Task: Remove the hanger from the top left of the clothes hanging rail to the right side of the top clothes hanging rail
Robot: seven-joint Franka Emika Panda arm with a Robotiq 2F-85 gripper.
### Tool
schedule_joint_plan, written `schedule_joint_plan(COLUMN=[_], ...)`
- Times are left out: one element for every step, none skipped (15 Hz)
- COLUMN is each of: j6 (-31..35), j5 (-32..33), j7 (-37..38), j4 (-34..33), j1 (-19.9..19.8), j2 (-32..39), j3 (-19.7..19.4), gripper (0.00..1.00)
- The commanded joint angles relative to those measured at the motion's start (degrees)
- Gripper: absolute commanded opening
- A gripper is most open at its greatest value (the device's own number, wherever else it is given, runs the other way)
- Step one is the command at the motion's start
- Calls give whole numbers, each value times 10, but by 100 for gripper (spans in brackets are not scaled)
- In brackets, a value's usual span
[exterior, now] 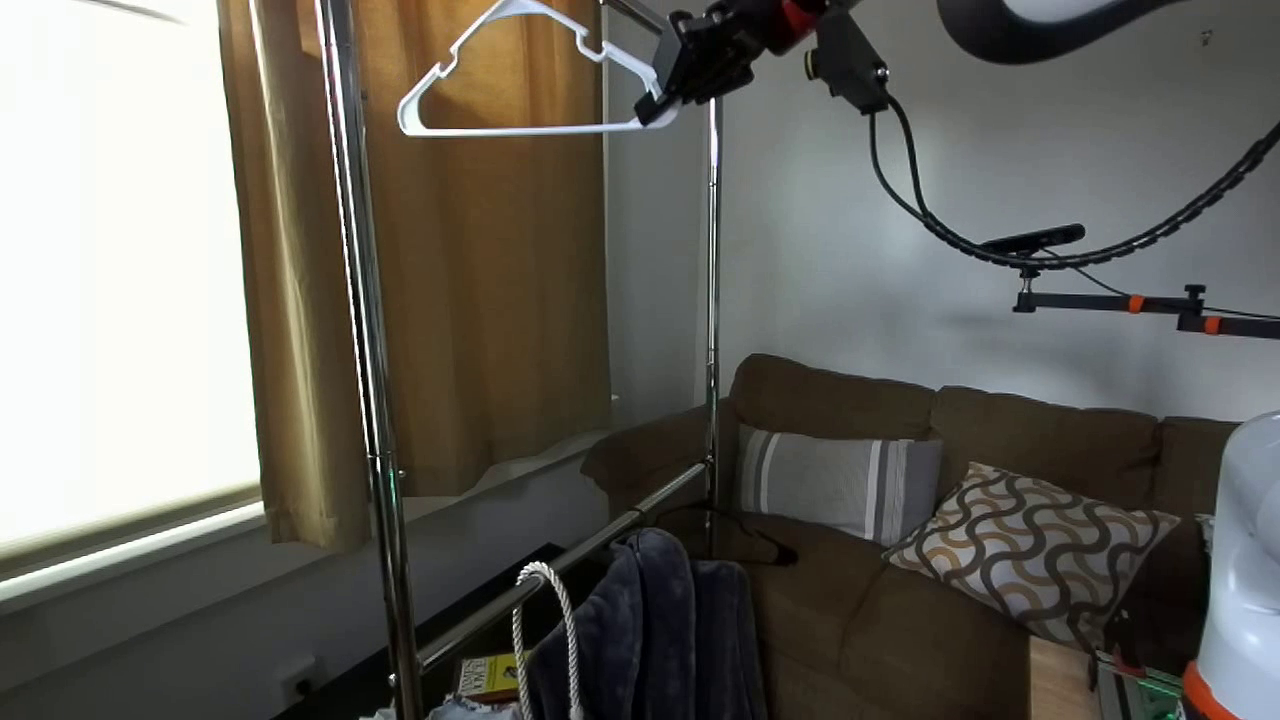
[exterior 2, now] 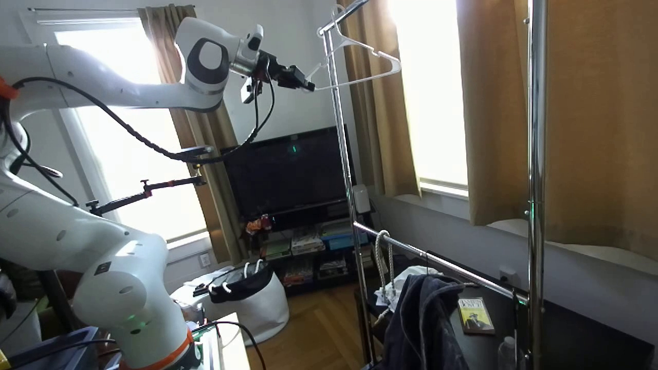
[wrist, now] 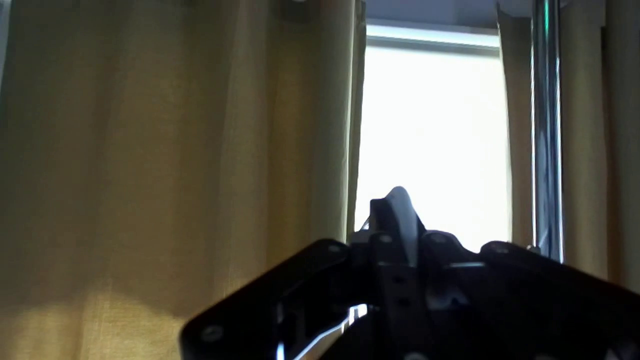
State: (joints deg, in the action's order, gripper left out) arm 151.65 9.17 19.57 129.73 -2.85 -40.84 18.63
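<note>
White plastic forms the hanger (exterior: 530, 131), which is up at the top rail (exterior 2: 354, 6) of a chrome rack (exterior: 369, 350): its hook (exterior 2: 337, 29) curls at the rail close to one post (exterior 2: 343, 144), and it looks nearly level in an exterior view. The hand (exterior 2: 310, 86) is pinched closed on one lower corner of the hanger; in the wrist view a pale strip shows between its dark fingers (wrist: 382, 215). The arm (exterior 2: 133, 95) reaches across to the rack, a black cable (exterior: 1200, 203) slung beneath it. Lower down, a dark garment (exterior 2: 424, 318) hangs from the lower rail (exterior 2: 483, 280), with a rope loop (exterior: 570, 640) just beside it. A black table (exterior 2: 576, 318) under that rail carries a book (exterior 2: 475, 315); a bottle (exterior 2: 506, 353) is partly cut off at the picture's edge. A brown sofa (exterior: 1040, 430) bears a striped cushion (exterior: 830, 480) and a patterned cushion (exterior: 1030, 550). In an exterior view a television (exterior 2: 288, 174) stands beyond the rack, and a white basket (exterior 2: 262, 308) sits on the floor (exterior 2: 313, 329). Tan curtains (wrist: 150, 150) hang either side of a bright window (wrist: 435, 135) in the wrist view.
</note>
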Motion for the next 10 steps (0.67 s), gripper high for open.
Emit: schedule_joint_plan(j6=[42, 51, 35, -20, -51, -79, -102, -129, -150, -176], j5=[-7, -7, -9, -8, -2, -4, -5, -2, -4, -5], j7=[15, 17, 16, 15, 23, 23, 23, 28, 30, 35], j4=[104, 120, 131, 136, 148, 160, 182, 195, 220, 235], j1=[-2, -5, -7, -13, -26, -23, -20, -24, -19, -20], j2=[-69, -79, -88, -95, -104, -107, -113, -117, -125, -128], j3=[-4, -2, 0, 5, 11, 7, 2, 3, -3, -5], gripper=[3, 3, 3, 2, 1, 2, 1, 1, 1, 1])
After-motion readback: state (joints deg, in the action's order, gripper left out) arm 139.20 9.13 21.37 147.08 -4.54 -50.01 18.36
